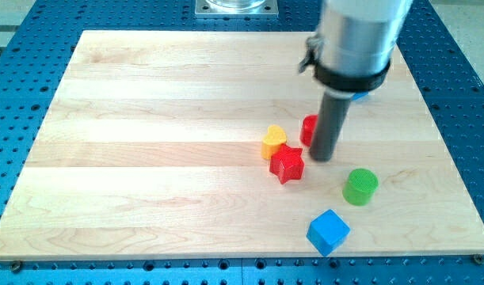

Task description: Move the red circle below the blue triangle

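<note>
The red circle (308, 129) sits right of the board's middle, mostly hidden behind my rod. My tip (322, 157) rests on the board just right of and below it, touching or nearly touching it. A small bit of a blue block (360, 96), probably the blue triangle, peeks out under the arm's grey cylinder, up and right of the red circle. Its shape cannot be made out.
A yellow heart (274, 142) and a red star (287, 165) lie just left of my tip. A green cylinder (360, 186) is lower right. A blue cube (329, 232) sits near the wooden board's (146, 158) bottom edge.
</note>
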